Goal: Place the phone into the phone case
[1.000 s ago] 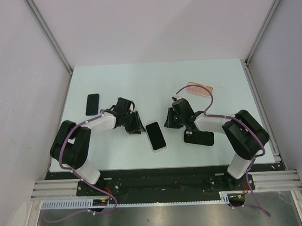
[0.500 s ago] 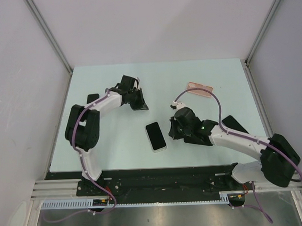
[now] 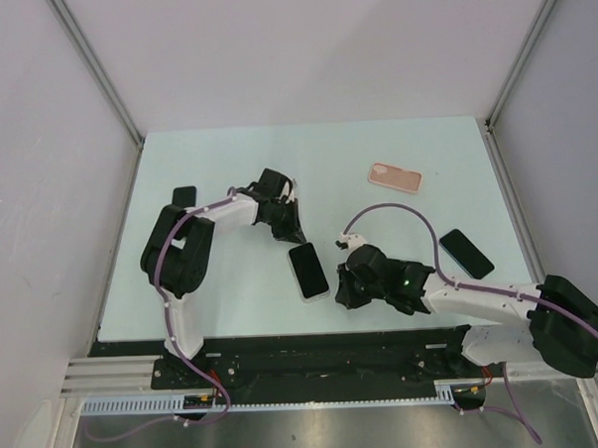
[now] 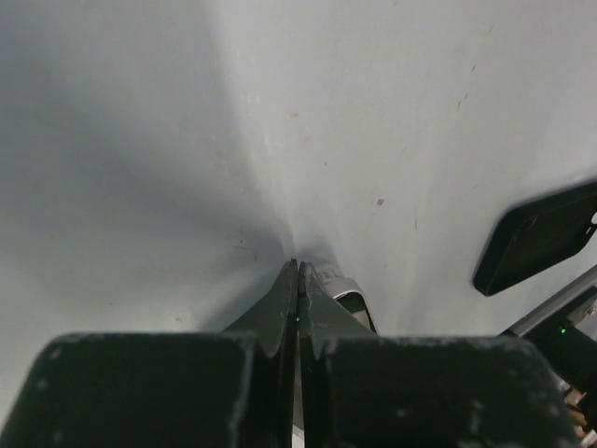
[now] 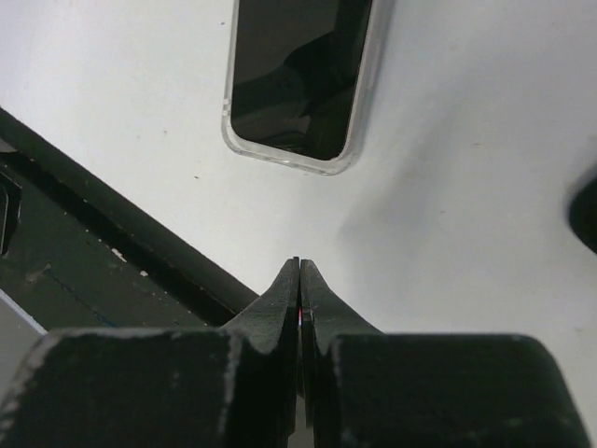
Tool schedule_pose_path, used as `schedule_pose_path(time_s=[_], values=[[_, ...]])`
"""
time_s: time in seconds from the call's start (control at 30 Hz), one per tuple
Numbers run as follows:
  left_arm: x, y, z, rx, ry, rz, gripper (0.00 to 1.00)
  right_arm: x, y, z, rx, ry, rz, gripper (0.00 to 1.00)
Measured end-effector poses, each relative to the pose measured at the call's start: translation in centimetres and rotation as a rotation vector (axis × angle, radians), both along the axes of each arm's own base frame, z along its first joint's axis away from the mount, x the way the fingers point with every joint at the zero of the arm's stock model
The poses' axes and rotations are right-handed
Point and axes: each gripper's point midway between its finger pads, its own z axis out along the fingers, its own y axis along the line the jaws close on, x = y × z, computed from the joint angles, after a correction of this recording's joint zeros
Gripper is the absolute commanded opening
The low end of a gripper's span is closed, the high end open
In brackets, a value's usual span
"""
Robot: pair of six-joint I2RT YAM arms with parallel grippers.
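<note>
A dark-screened phone (image 3: 308,270) lies face up mid-table, with the rim of a clear phone case (image 5: 360,112) around it. My left gripper (image 3: 295,235) is shut, tips down on the table at the phone's far end; a corner of the phone (image 4: 347,297) shows beside its fingertips. My right gripper (image 3: 345,298) is shut and holds nothing. It hangs low, just right of the phone's near end (image 5: 294,140), close to the table's front edge.
A pink case-like slab (image 3: 394,177) lies at the back right. One black phone (image 3: 466,253) lies at the right; the black thing in the left wrist view (image 4: 536,238) is another one. Another black phone (image 3: 183,196) peeks out behind the left arm. The black front rail (image 5: 103,233) runs close to my right fingers.
Both grippers have shut. The left one swung back, then came to the phone's far end. The right arm slid forward beside the phone's near end, uncovering the black phone at the right.
</note>
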Motion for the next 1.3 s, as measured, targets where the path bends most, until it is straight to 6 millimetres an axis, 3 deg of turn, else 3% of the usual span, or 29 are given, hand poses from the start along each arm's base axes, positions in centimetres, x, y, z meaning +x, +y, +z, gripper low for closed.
schedule_pose_path(time_s=[0.17, 0.6, 0.87, 1.1, 1.13, 1.3], values=[[-0.7, 0.1, -0.7, 0.009, 0.015, -0.007, 0.00, -0.9, 1.4, -2.1, -0.008, 0.034, 0.017, 0.03], [-1.7, 0.4, -0.9, 0.053, -0.010, -0.006, 0.00, -0.3, 3.0, -5.2, -0.005, 0.074, -0.019, 0.02], [-2.3, 0.4, -0.9, 0.083, -0.036, -0.003, 0.04, 0.4, 4.0, -5.2, 0.033, 0.066, -0.051, 0.02], [-2.4, 1.2, -0.4, 0.120, -0.046, 0.016, 0.20, 0.3, 4.4, -5.2, 0.054, 0.080, -0.062, 0.08], [-2.4, 1.4, -0.3, 0.129, -0.045, 0.019, 0.28, 0.3, 4.5, -5.2, 0.056, 0.081, -0.059, 0.12], [-2.3, 2.5, 2.3, 0.138, -0.074, 0.050, 0.52, -0.4, 4.5, -4.1, 0.068, 0.079, -0.033, 0.23]])
